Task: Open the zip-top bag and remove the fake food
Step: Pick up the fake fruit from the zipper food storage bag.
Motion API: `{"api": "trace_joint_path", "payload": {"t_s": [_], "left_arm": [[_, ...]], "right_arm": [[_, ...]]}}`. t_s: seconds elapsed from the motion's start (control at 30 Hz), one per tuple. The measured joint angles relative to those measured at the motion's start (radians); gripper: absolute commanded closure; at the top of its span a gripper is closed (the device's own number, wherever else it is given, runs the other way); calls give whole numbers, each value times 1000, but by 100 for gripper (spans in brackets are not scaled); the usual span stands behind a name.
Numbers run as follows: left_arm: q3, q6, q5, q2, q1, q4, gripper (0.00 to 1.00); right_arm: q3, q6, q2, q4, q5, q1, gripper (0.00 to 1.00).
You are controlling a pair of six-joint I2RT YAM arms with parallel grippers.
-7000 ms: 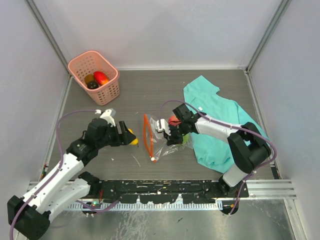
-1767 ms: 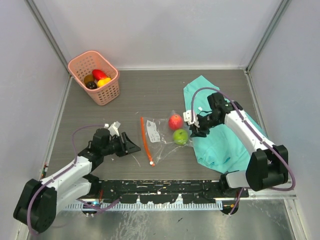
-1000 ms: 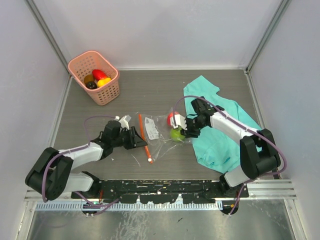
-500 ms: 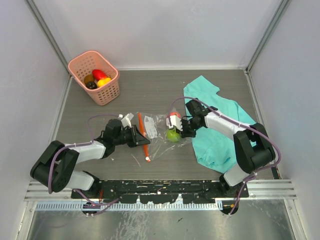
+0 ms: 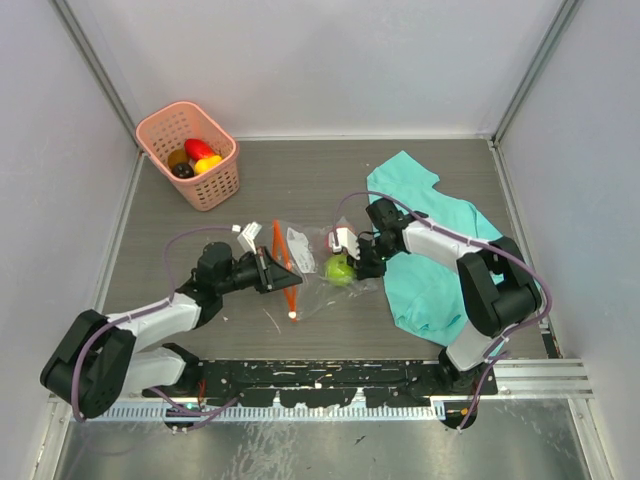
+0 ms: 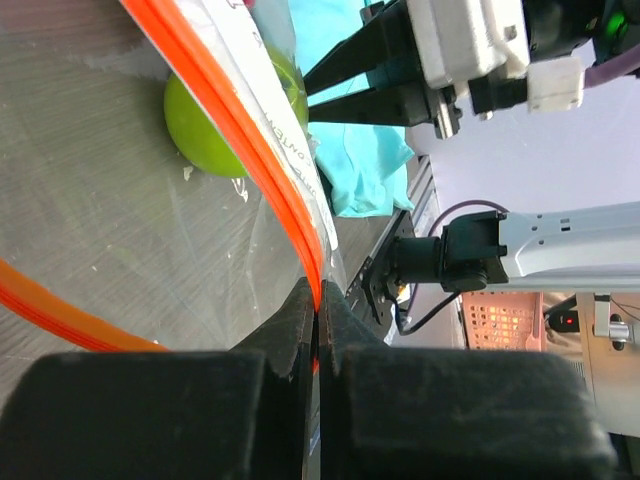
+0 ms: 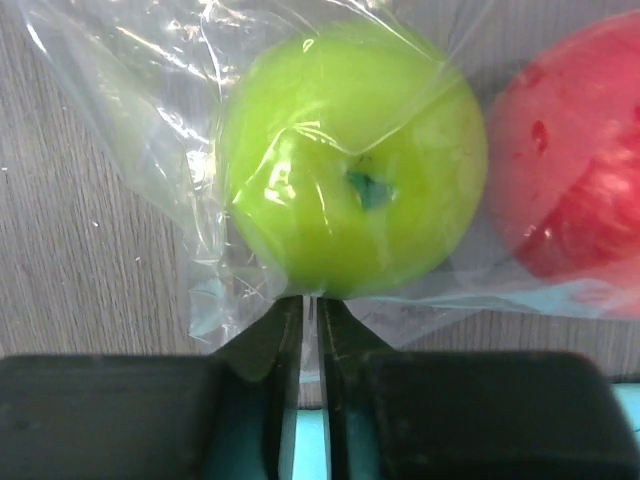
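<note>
The clear zip-top bag point(image 5: 308, 282) lies mid-table, and its red-orange zip strip point(image 5: 284, 268) is raised at the left end. My left gripper point(image 5: 272, 272) is shut on that strip point(image 6: 250, 150), which runs out from between its closed tips point(image 6: 317, 300). Inside the bag sit two pieces of fake food, a green apple point(image 5: 338, 268) point(image 7: 355, 160) and a red fruit point(image 7: 570, 180). My right gripper point(image 5: 362, 262) is at the bag's right side. Its jaws point(image 7: 310, 305) are pinched on the thin plastic just under the green apple.
A pink basket point(image 5: 215, 186) holding red, yellow and dark fruits stands at the back left. A teal cloth point(image 5: 440, 250) lies under and to the right of the right arm. The white slider point(image 5: 291, 316) rests at the strip's near end.
Both grippers have closed, the left on the zip strip, the right on the bag's plastic by the apple. The strip's end has lifted, and the bag and fruits have shifted a little left.
</note>
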Motion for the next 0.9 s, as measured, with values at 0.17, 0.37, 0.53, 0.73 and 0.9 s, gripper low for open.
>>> {"api": "trace_joint_path", "payload": {"t_s": [0.17, 0.37, 0.53, 0.73, 0.9], "left_arm": [[-35, -1, 2, -45, 0, -19, 100], [-52, 1, 0, -147, -4, -105, 100], [-52, 9, -2, -214, -5, -171, 100], [-52, 23, -11, -246, -6, -232, 100], [-52, 30, -12, -241, -9, -249, 100]], "right_arm": [[13, -55, -35, -54, -37, -32, 56], [-21, -161, -229, -81, -113, -85, 33], [-74, -229, -298, -45, -193, -67, 28], [-60, -343, -232, -60, -237, -53, 29], [20, -420, -146, -89, -230, -15, 34]]}}
